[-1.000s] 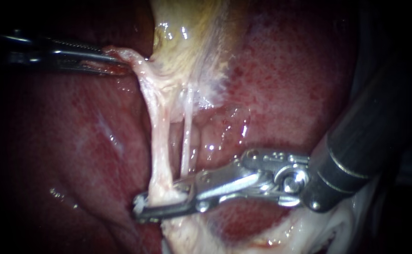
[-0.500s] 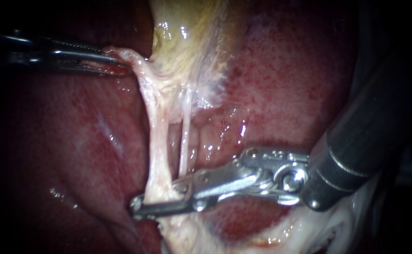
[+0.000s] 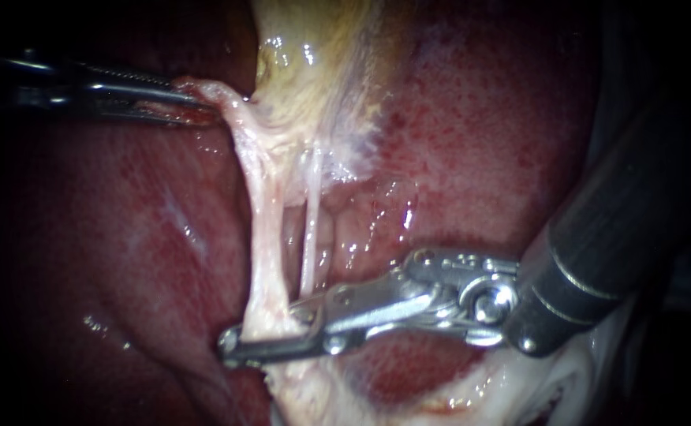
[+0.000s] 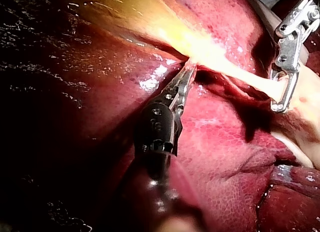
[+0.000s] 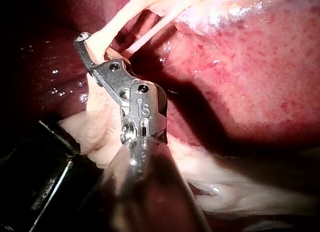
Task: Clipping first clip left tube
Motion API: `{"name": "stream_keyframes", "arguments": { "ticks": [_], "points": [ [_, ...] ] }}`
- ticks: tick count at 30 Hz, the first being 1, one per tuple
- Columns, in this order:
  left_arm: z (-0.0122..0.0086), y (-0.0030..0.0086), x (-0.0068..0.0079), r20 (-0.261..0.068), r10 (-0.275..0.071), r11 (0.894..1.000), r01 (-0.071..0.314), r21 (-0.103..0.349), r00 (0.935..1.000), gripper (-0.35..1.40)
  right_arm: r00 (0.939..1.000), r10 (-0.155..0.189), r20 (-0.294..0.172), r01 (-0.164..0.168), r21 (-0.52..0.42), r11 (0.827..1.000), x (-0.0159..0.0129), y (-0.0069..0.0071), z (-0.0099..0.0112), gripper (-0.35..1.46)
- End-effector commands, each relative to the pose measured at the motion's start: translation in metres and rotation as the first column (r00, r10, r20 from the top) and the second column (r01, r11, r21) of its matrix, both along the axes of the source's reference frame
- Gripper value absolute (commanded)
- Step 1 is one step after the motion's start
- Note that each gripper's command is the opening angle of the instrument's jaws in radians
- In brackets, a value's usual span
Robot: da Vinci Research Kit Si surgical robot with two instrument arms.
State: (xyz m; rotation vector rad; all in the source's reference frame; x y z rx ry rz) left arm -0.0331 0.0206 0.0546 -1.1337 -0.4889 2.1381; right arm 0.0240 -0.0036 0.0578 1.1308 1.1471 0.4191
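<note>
The right instrument (image 3: pixel 270 345) has its jaws closed on the left tube (image 3: pixel 265 244) near its lower end, just beside the thinner tube (image 3: pixel 311 237) — the left instrument (image 3: pixel 196 106) has its jaws clamped on the gallbladder (image 3: pixel 314 71) edge.

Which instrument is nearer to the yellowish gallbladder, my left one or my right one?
Left. The left instrument grips tissue right at the lower edge of the gallbladder; the right instrument is further down, its jaws shut on the left tube near its lower end.
</note>
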Motion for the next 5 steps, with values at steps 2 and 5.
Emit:
{"name": "stream_keyframes", "arguments": {
  "ticks": [2, 5],
  "points": [
    [0.0001, 0.0, 0.0, 0.0, 0.0, 1.0, 0.0, 0.0, 1.0, -0.35, 1.0, 0.0, 0.0, 0.0, -0.001, 1.0, 0.0, 0.0, 0.0001, -0.35],
    [0.0001, 0.0001, 0.0, 0.0, 0.0, 1.0, 0.0, 0.0, 1.0, -0.35, 1.0, 0.0, 0.0, 0.0, -0.001, 1.0, 0.0, 0.0, 0.0001, -0.35]
  ]
}}
